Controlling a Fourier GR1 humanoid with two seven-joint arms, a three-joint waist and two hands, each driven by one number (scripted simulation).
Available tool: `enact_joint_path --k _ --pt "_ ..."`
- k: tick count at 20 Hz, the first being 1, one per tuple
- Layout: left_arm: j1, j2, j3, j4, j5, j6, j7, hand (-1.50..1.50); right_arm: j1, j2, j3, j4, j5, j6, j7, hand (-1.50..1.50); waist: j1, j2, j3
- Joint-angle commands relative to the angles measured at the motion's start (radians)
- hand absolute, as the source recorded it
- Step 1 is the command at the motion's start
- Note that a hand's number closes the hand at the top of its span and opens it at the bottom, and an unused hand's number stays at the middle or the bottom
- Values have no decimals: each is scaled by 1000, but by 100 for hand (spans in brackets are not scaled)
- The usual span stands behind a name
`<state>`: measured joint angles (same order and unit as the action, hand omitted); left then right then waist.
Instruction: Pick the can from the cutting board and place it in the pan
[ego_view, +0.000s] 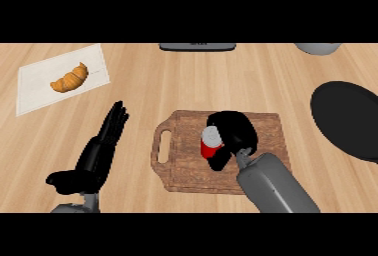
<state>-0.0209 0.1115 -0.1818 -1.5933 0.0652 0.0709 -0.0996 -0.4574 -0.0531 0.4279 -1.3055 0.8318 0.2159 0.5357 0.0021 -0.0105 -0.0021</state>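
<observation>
Head view: right hand has its fingers curled around the red can, clamped on it over the cutting board. Black pan lies well apart to the right of those fingers. Left hand hovers above the bench, fingers straight and together.

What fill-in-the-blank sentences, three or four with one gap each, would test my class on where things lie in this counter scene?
1. The right hand is curled round the red ____.
2. The can is over the wooden ____ board.
3. The croissant lies on a white ____.
4. The left hand is open and holds ____.

Missing words: can; cutting; mat; nothing
</observation>
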Motion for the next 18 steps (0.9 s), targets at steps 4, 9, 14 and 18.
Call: enact_joint_path --k 4,9,14,18 --pt "-27 -33 -2 35 -26 15 -11 0 73 -64 -13 -145 130 -85 55 150 -9 9 2" --pt "-48 -19 18 37 -23 3 18 0 236 -119 -35 -333 175 -159 94 150 -13 8 2" --pt "-19 -37 5 21 -37 26 15 0 192 -142 -45 -540 296 -183 189 150 -15 5 2" --pt "-49 -14 35 27 -12 -13 9 0 309 -167 -119 -662 260 -272 145 150 -13 8 2"
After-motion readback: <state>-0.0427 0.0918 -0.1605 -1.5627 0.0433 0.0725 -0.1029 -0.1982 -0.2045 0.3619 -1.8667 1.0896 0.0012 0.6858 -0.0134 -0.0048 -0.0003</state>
